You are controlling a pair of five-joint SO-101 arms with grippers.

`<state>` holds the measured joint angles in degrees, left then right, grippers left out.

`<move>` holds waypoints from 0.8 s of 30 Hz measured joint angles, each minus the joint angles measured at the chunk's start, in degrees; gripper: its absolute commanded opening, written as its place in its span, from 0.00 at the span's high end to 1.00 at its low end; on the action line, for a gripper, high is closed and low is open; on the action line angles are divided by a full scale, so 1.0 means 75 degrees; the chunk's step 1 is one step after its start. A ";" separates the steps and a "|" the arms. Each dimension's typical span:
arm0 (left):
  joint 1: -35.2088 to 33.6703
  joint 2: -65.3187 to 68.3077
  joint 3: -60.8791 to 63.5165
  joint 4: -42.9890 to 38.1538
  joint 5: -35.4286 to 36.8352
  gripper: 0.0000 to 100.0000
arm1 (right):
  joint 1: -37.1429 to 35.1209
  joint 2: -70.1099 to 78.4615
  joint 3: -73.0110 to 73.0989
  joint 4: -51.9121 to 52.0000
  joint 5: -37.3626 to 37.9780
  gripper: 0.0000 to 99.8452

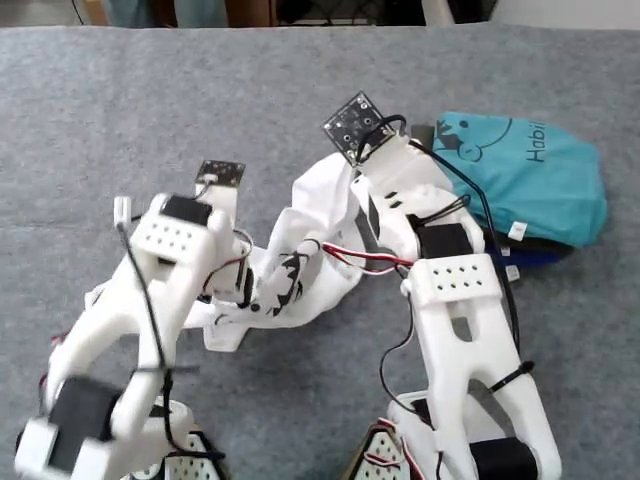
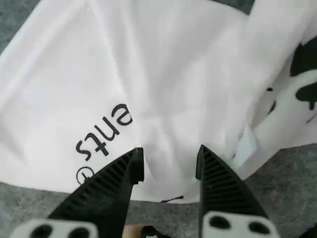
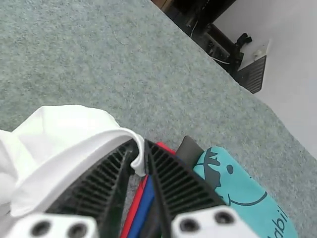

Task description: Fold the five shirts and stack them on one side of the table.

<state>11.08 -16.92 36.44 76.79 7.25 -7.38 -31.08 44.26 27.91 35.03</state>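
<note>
A white shirt with black print lies crumpled in the middle of the table, between the two arms. My right gripper is shut on an edge of the white shirt and holds it lifted off the table. My left gripper hangs open just over the flat printed part of the white shirt, with cloth showing between its fingers. At the right stands a stack of folded shirts, a teal shirt on top, with blue and red layers under it.
The grey felt table stretches bare to the back and left. The folded stack sits close beside the right arm. Dark furniture and cables stand beyond the table's far edge.
</note>
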 measured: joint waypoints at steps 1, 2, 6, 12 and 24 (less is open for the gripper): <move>0.0000 -0.0211 0.0281 -0.0152 -0.0141 0.80 | 0.0000 0.0000 0.0000 0.0000 0.0000 0.99; 0.0000 -0.0328 0.0539 -0.0293 -0.0258 0.80 | 0.0000 0.0000 0.0000 0.0000 0.0000 0.99; -0.0387 -0.0328 0.1078 -0.0598 -0.0445 0.80 | 0.0000 0.0000 0.0000 0.0000 0.0000 0.99; -0.1301 0.0152 0.1078 -0.0645 -0.0481 0.80 | 0.0000 0.0000 0.0000 0.0000 0.0000 0.99; -0.1371 0.0293 0.0152 -0.0715 -0.2813 0.80 | 0.0000 0.0000 0.0000 0.0000 0.0000 0.99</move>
<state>0.79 -14.73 37.58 71.43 -13.85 -7.38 -31.08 44.26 27.91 35.03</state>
